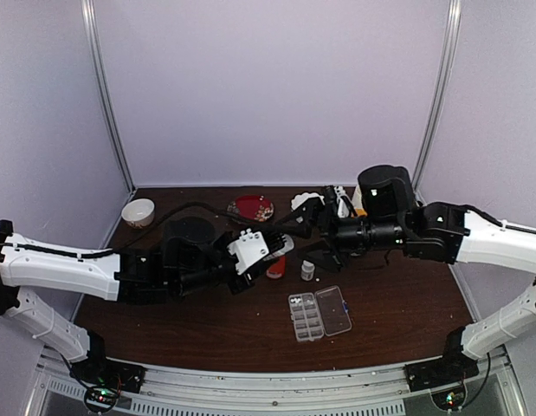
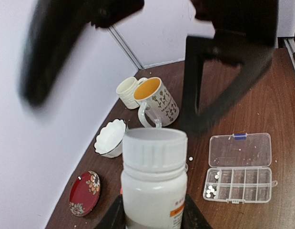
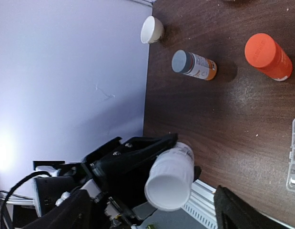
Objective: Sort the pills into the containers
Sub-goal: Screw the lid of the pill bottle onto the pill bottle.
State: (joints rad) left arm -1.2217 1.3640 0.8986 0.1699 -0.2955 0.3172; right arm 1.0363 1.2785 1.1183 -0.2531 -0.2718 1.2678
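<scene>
My left gripper is shut on a capped white bottle, upright between its jaws above the table. My right gripper stands open just past the cap; its blurred dark fingers spread wide on both sides, touching nothing. In the right wrist view the bottle's cap faces the camera. The clear pill box lies open on the table, with the containers in two rows. A few white pills lie in its left-end compartments. One loose pill rests on the table.
An orange-capped bottle and a grey-capped bottle stand on the wood. Two mugs and a white scalloped bowl sit by the wall. There are also a red plate and a small white bowl.
</scene>
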